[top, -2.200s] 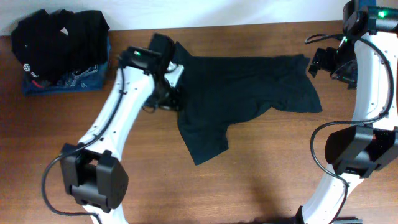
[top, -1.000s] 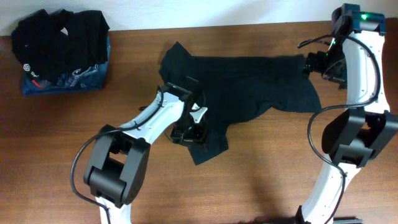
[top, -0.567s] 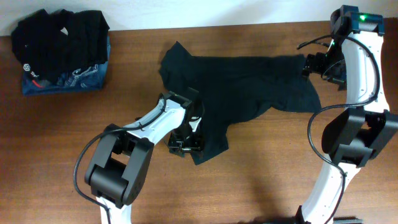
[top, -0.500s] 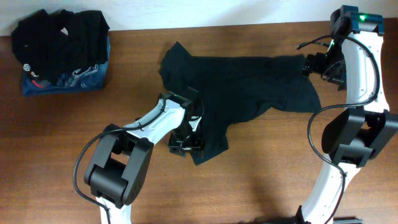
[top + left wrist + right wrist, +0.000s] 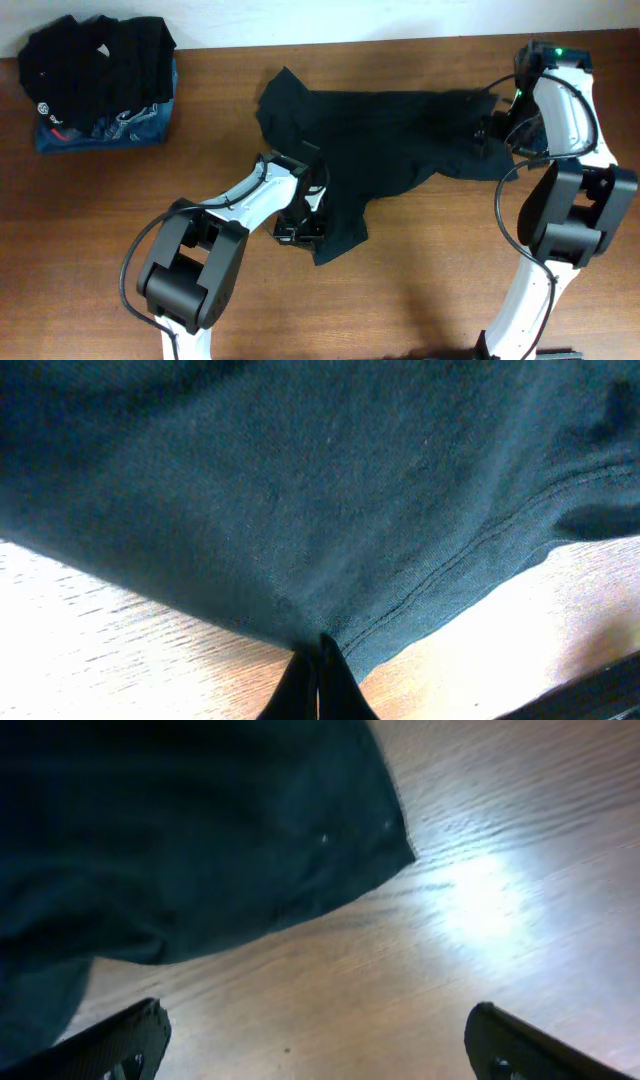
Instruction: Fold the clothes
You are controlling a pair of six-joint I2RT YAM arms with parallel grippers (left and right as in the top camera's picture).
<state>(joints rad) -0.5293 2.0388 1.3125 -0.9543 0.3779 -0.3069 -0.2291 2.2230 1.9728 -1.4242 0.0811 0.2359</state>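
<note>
A dark teal shirt (image 5: 390,135) lies spread across the middle of the wooden table, one flap reaching toward the front. My left gripper (image 5: 300,228) sits at that flap's left edge. In the left wrist view, the left gripper (image 5: 320,652) is shut, its tips pinching the shirt (image 5: 330,500) just beside the stitched hem. My right gripper (image 5: 490,133) hovers over the shirt's right end. Seen from the right wrist, the right gripper (image 5: 320,1050) is wide open over bare wood, with the shirt's corner (image 5: 200,830) ahead of its fingers (image 5: 130,1032) and nothing between them.
A pile of dark clothes (image 5: 95,55) rests on folded blue denim (image 5: 110,132) at the back left corner. The table's (image 5: 450,270) back edge meets a pale wall behind the shirt.
My left gripper has shut on the shirt's edge where it stood open before. The right gripper has come straight down over the shirt's right end.
</note>
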